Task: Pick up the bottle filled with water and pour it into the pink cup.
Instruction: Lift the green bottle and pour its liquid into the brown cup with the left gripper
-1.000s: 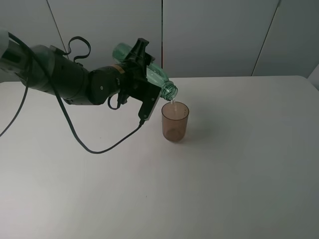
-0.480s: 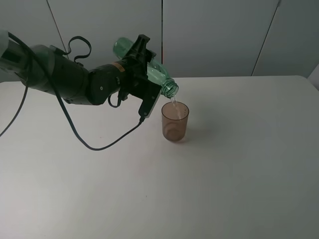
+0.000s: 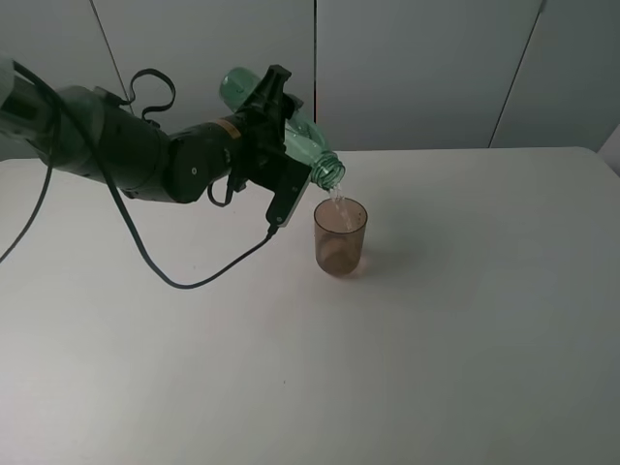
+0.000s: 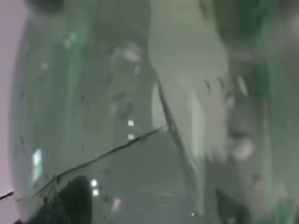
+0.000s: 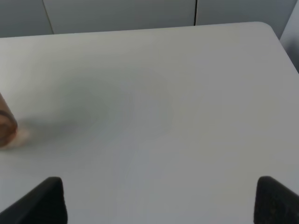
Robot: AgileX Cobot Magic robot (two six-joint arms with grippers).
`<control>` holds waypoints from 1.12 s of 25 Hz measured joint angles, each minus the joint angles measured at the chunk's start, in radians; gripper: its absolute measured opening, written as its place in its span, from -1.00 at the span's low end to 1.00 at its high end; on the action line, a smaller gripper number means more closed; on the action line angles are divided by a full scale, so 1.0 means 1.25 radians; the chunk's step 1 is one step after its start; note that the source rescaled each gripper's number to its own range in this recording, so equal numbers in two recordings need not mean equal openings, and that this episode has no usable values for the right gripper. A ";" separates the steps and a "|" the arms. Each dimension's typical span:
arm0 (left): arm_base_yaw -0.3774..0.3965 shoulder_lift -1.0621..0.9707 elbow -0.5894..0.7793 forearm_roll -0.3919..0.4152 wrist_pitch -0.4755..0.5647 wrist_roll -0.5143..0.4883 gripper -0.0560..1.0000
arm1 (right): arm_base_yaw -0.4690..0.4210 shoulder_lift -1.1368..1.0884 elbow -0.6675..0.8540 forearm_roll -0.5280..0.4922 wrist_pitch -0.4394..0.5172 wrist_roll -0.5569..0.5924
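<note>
left gripper (image 3: pixel 281 136) is clamped across the body of the bottle (image 3: pixel 310 155), holding it tipped mouth-down in the upper middle of the high view. the left wrist view is filled with wet green plastic and little else. right gripper (image 5: pixel 161 203) hangs with its jaws wide apart and nothing between them, and the high view does not show it at all.

the table (image 3: pixel 465 339) is bare and white around the work, so any water that misses would spread freely.

the bottle is the main risk. its open neck sits just above and a little to the upper left of the cup's rim, not over the centre. tipping it further would probably make the water surge and overshoot the far rim. a slip in the grip on the smooth, wet plastic could drop the neck onto the cup.

the pink cup (image 3: pixel 340 237) stands upright in the middle of the frame, apart from the bottle, and nothing holds it. it looks light. a knock from the neck or from the lower finger, which hangs just to its left, would likely tip it.

the stream (image 3: pixel 335 199) is thin and enters near the rim's upper left edge. a small drift of the arm toward the left of the frame would put it on the table.
</note>
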 joint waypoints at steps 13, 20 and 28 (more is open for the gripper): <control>0.010 -0.003 0.000 0.049 -0.001 0.000 -0.88 | 0.000 0.000 0.000 0.000 0.000 0.000; 0.010 -0.003 0.000 0.086 -0.002 0.001 -0.88 | 0.000 0.000 0.000 0.000 0.000 0.000; 0.010 -0.003 0.000 0.118 -0.018 0.001 -0.88 | 0.000 0.000 0.000 0.000 0.000 0.000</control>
